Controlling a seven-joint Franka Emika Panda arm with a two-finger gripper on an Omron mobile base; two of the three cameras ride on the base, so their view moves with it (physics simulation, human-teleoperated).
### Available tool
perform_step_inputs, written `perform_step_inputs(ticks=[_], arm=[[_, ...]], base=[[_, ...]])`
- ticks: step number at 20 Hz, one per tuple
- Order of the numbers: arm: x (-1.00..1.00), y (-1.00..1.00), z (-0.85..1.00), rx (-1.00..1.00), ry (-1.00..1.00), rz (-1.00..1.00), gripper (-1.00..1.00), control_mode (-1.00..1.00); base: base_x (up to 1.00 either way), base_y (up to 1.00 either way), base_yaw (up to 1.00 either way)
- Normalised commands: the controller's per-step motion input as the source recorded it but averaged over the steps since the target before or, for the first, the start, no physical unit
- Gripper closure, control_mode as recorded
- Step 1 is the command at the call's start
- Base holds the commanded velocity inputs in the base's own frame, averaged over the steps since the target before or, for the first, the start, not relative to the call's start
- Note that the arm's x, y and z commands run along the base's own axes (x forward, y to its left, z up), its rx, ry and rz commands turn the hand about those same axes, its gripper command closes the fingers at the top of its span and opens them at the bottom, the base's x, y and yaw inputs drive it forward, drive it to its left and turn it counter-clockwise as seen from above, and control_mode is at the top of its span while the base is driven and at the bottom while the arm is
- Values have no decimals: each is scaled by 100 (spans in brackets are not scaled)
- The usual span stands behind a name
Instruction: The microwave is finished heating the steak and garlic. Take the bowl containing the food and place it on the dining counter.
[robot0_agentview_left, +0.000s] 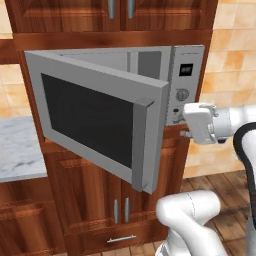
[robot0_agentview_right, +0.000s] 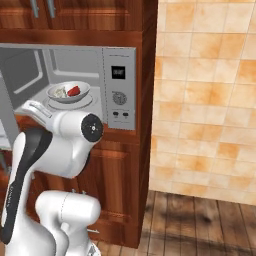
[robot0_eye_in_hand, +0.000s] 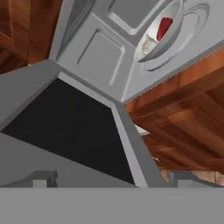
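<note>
The microwave (robot0_agentview_left: 182, 85) stands with its door (robot0_agentview_left: 95, 117) only partly open, dark glass facing out. Inside, on the round turntable, sits the bowl (robot0_agentview_right: 68, 92), holding the steak (robot0_agentview_right: 74, 90) and the garlic (robot0_agentview_right: 60, 92) side by side. In the hand view the bowl shows tilted at the top, well beyond the door's edge. The gripper (robot0_eye_in_hand: 112, 179) hangs just outside the cavity by the door's free edge; its two fingertips (robot0_eye_in_hand: 41, 178) stand far apart, spread wide, with nothing between them and touching nothing that can be seen.
</note>
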Motion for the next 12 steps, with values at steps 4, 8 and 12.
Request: perform_step_inputs(ticks=[4, 8, 12], arm=[[14, 100, 0, 7, 4, 16, -100, -100], [-17, 100, 4, 0, 5, 27, -100, -100], [-35, 100, 3, 0, 0, 25, -100, -100]], base=[[0, 0, 0], [0, 0, 0], [0, 0, 0]])
